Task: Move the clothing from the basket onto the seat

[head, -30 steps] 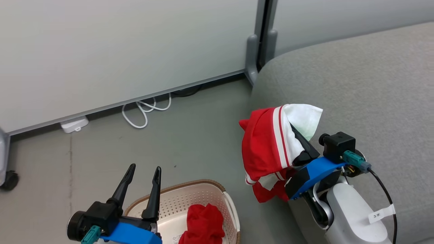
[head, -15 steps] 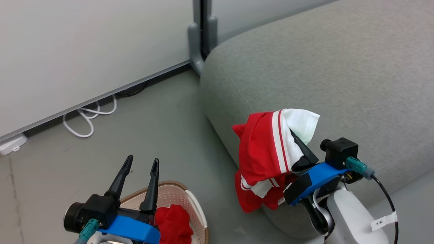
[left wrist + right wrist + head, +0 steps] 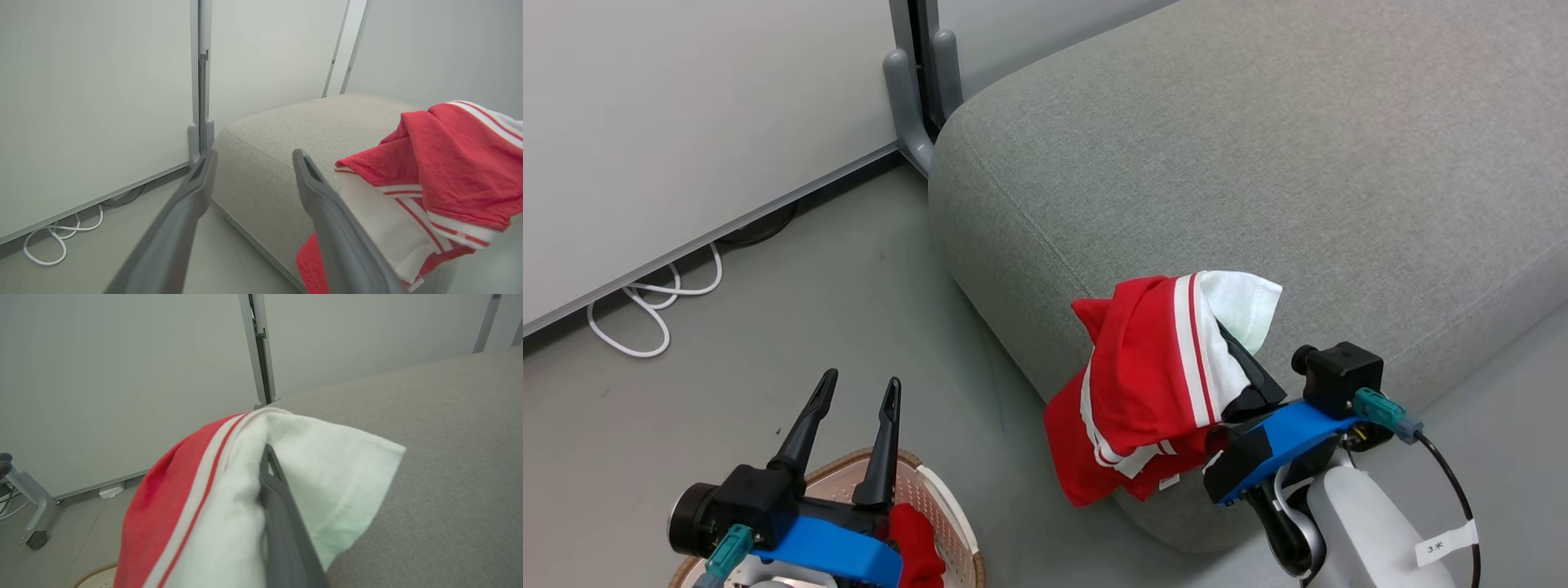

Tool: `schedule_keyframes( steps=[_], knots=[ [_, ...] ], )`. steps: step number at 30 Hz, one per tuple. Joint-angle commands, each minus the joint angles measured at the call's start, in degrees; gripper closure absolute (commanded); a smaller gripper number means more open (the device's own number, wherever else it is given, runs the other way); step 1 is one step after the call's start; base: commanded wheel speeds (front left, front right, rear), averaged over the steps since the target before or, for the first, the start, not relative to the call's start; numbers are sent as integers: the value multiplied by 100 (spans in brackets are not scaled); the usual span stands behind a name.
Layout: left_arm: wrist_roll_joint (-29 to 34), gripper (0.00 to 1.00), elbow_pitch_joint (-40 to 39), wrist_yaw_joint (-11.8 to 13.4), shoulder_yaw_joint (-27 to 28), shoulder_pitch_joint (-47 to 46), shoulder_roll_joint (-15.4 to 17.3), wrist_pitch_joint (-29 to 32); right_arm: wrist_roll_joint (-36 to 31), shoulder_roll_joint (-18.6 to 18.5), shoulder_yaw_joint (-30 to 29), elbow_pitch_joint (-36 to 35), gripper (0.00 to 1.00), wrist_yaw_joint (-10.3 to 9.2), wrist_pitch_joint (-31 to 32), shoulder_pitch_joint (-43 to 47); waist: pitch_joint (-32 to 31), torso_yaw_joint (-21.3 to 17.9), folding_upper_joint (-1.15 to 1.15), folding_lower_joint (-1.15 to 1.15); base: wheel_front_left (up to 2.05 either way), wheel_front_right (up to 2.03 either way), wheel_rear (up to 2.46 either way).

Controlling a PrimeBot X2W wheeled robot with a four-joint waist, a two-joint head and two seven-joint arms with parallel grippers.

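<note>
Our right gripper (image 3: 1241,363) is clamped shut on the red-and-white garment (image 3: 1143,367). The cloth drapes over its fingers and hangs to its left, down past the front edge of the seat (image 3: 1258,147), which lies just ahead of it. Our left gripper (image 3: 862,380) stands wide and empty above the basket (image 3: 947,506), where the second red garment (image 3: 915,539) sits just behind its fingers.

We judge the main risk to be letting go too early. Most of the cloth hangs off the seat's edge, so its own weight could drag it to the floor (image 3: 809,310). The fabric wrapped over the fingers could also cling when the jaws part.

Compared with a second ago, the whole head view has swung toward the seat, so the camera has turned. The garment sits on the right gripper as before, and both grippers keep their states.
</note>
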Motion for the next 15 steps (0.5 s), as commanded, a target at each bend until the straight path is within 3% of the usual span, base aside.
schedule_keyframes(
  steps=[1,10,15],
  knots=[
    [0,0,-18,-2,7,-51,24,-17,-2,-7,1,-30,100,3,-41,45,-2,-5,0,0,0,0,0],
    [50,0,-107,-2,-15,-86,34,-16,-237,-7,-186,-62,100,3,11,-187,97,57,0,0,0,0,0],
    [113,0,-215,-2,-68,-213,103,-17,-495,-9,-643,22,100,3,163,-677,402,211,0,0,0,0,0]
  ],
)
